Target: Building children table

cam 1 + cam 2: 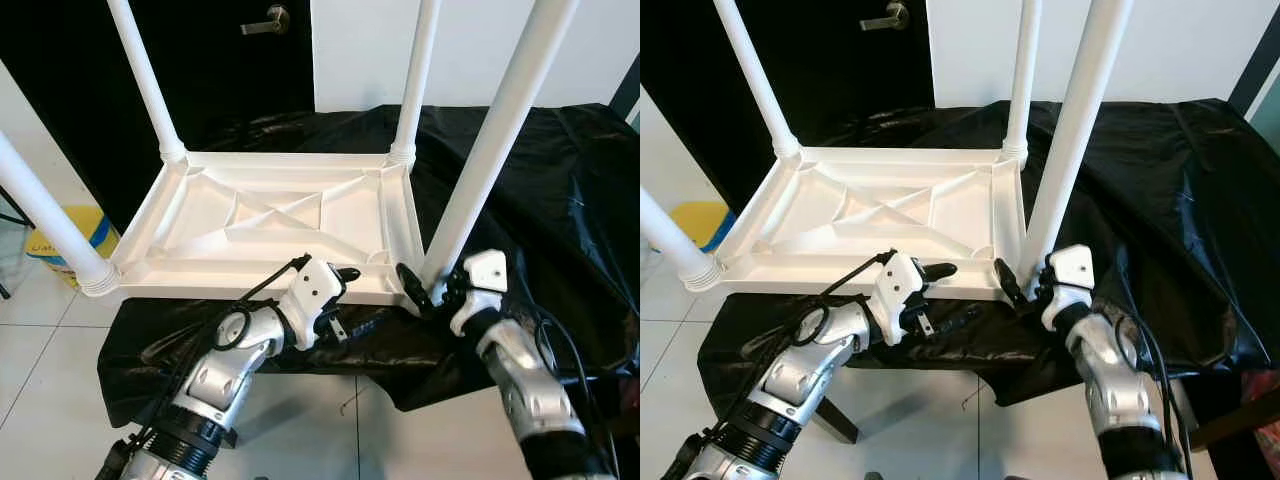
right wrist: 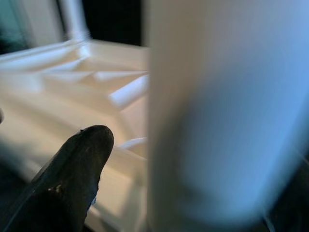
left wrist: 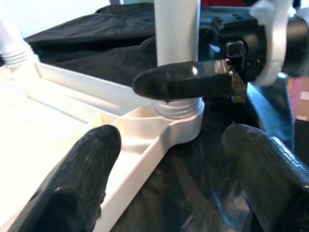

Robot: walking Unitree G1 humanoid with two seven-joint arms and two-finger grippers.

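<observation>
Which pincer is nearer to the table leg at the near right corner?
Right. The right pincer is around the base of that leg; the left pincer sits open beside it, at the tabletop's near edge.

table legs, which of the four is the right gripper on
The near right leg, at the tabletop corner closest to the robot's right arm. The right gripper is open around its base; the other three legs stand free, and the left gripper sits open by the tabletop's near edge.

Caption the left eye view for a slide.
Right gripper sits open around the near-right leg of the upturned white table; left gripper at its edge.
</observation>
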